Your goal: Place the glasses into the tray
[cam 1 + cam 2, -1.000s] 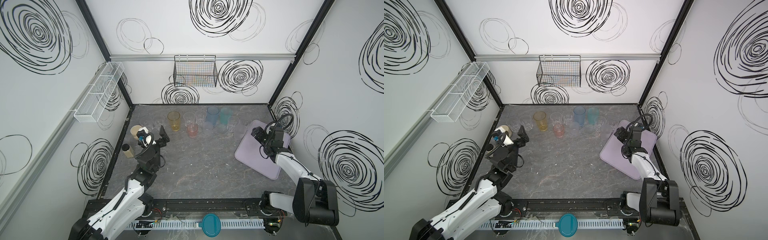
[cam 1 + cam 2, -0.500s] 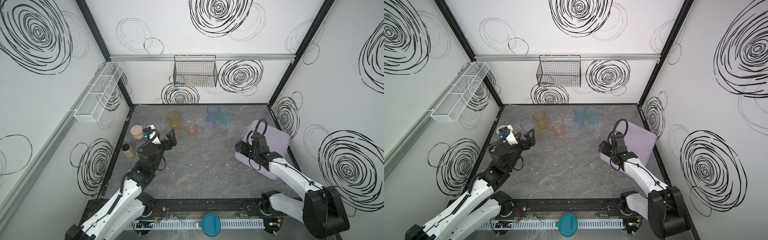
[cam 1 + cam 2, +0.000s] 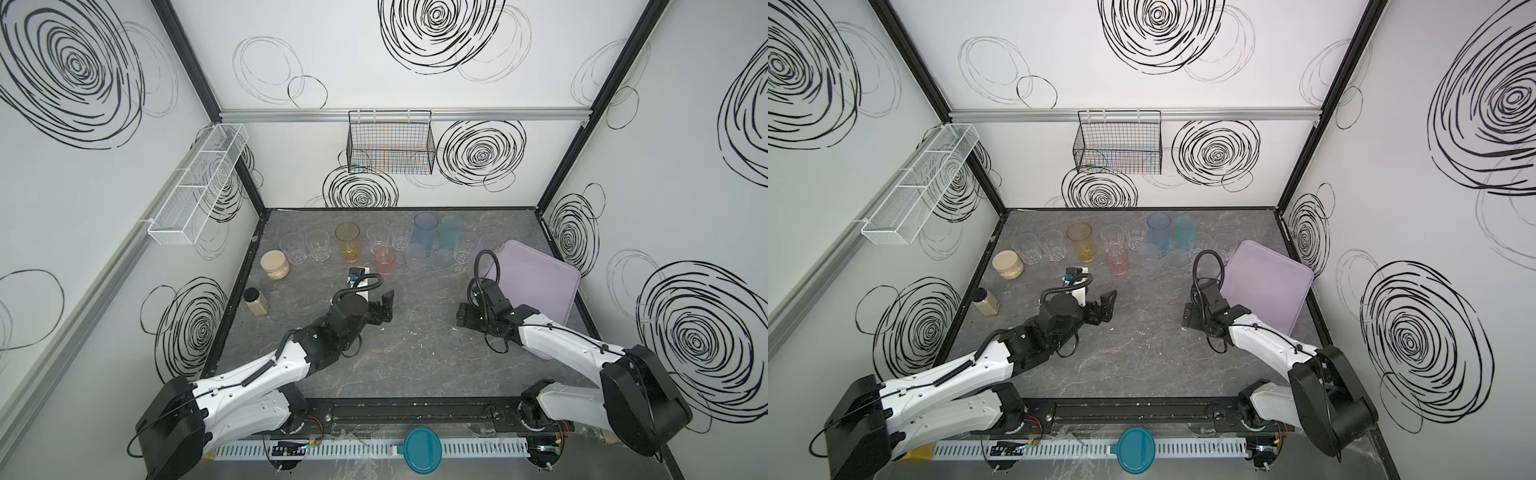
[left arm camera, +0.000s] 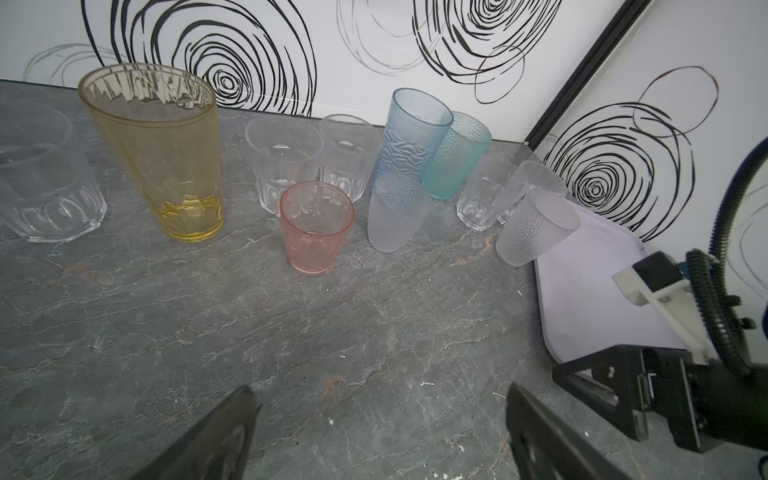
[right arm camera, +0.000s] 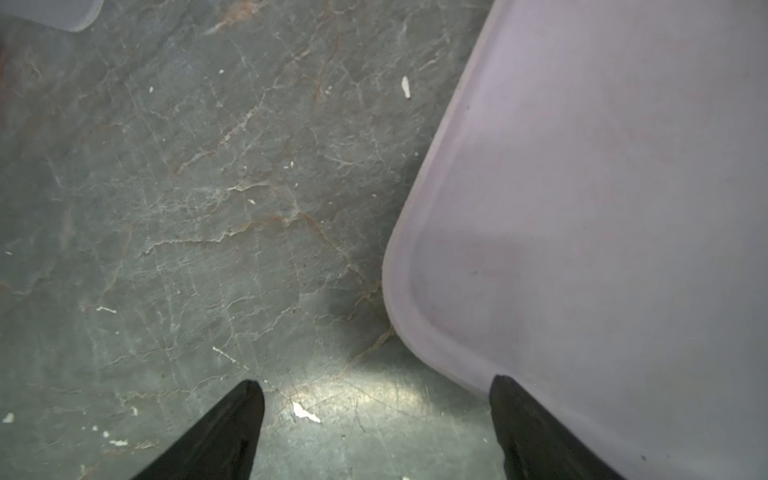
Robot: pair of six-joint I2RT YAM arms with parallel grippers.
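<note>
Gaping wide, empty: right gripper [image 5: 376,382], low over the grey marbled surface [image 5: 187,208], one fingertip [image 5: 505,395] at the corner rim of the flat pale lilac plastic tray [image 5: 582,187]. Also wide, empty: left gripper [image 4: 380,390]. Farther ahead, upright: short pink see-through glass [image 4: 318,228], then tall amber glass [image 4: 166,153], blue glass [image 4: 411,137], teal glass [image 4: 455,162].

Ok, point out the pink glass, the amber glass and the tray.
pink glass [image 4: 316,232], left wrist view, front wall.
amber glass [image 3: 347,245], in a top view, side wall.
tray [image 3: 536,286], in a top view, bare floor.

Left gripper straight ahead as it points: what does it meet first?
Likely the short frosted tumbler in front of the blue glass, past bare tabletop ahead of the left gripper. The pink tumbler stands close beside that line; depth unclear.
</note>
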